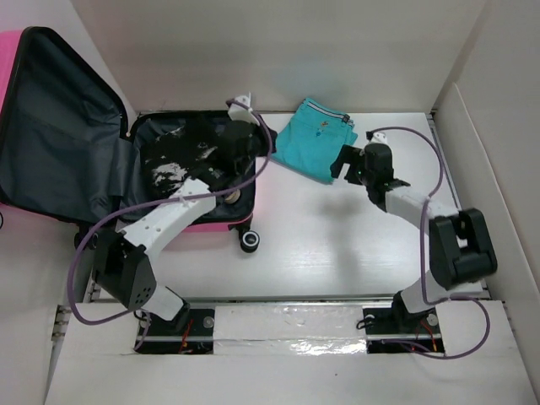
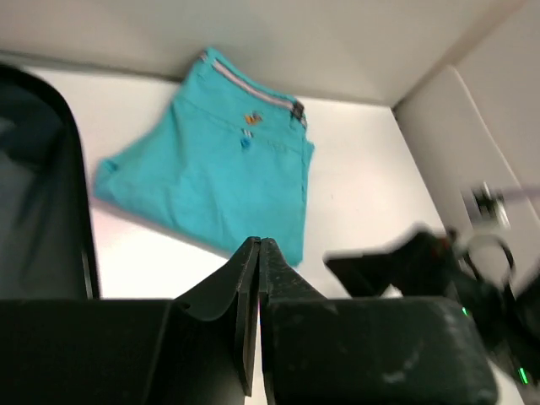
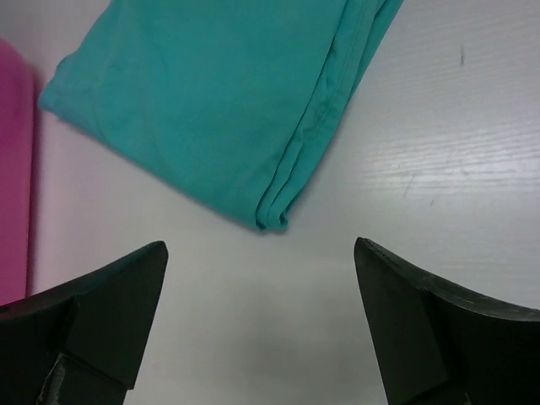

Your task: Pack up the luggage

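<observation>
The pink luggage (image 1: 221, 222) lies open at the left, its dark-lined lid (image 1: 59, 135) tipped back. A black garment with white print (image 1: 177, 164) lies in its base. Folded teal shorts (image 1: 316, 139) rest on the table just right of the luggage. My left gripper (image 1: 260, 143) hovers over the luggage's right edge, shut with nothing in it (image 2: 258, 245), and faces the shorts (image 2: 211, 160). The luggage's dark rim (image 2: 51, 186) shows at the left of that view. My right gripper (image 1: 342, 162) stands open (image 3: 261, 253) just short of the shorts' folded corner (image 3: 211, 93), with bare table between its fingers. The pink shell (image 3: 13, 169) shows at the left.
White walls (image 1: 472, 118) box in the table at the back and right. A black luggage wheel (image 1: 249, 242) sticks out toward the middle of the table. Purple cables (image 1: 426, 202) loop off both arms. The right gripper (image 2: 396, 261) shows blurred in the left wrist view.
</observation>
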Tool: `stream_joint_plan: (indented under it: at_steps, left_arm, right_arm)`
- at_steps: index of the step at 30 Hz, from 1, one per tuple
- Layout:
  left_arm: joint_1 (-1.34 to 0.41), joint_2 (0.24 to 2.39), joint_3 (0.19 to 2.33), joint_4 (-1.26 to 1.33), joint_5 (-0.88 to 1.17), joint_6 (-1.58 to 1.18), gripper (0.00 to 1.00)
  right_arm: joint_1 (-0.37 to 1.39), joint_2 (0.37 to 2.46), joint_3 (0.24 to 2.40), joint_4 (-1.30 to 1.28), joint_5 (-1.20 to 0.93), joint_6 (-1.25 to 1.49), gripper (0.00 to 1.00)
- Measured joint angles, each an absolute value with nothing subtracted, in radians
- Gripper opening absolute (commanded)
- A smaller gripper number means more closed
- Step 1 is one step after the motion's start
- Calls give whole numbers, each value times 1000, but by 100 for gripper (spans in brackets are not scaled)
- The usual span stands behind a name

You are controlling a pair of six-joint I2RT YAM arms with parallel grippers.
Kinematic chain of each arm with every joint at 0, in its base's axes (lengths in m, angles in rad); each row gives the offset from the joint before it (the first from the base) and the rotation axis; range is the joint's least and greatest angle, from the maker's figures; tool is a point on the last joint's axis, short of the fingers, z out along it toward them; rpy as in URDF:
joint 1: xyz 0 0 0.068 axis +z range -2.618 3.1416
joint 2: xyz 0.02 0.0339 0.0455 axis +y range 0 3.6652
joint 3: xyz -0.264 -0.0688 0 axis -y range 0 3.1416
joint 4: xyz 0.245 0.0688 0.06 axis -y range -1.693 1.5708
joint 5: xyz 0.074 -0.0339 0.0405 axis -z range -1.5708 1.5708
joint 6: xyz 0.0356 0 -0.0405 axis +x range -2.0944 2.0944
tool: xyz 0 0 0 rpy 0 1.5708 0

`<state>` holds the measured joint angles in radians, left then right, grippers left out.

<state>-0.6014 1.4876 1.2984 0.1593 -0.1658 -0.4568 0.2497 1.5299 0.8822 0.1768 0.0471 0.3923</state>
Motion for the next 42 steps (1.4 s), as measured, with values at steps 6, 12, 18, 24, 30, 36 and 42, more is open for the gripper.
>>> stream_joint_plan:
  at_steps: [6,12,18,24,30,36,42]
  left_arm:
    - [-791,1425,1021,236,-299,-499,22]
    - [-982,1425,918,292,-349,-522,41]
    - [-979,1426,875,334,-347,-558,49]
    - [-976,1443,875,376,-351,-598,50]
    - [-975,1553,900,357,-374,-658,60]
    - [-975,1690,994,319,-392,-711,61]
    - [-973,1765,1044,294,-424,-778,66]
  right_arm:
    - [176,1795,1083,183,14,455,70]
    - [99,1975,1229,187,-70,537,65]
    - [99,2117,1358,170,-137,606,61]
    - [113,2149,1383,184,-149,678,0]
    - [105,2065,1106,461,-146,805,0]
    - [89,1885,746,696,-141,876,0]
    - [104,1720,474,835,-107,933,3]
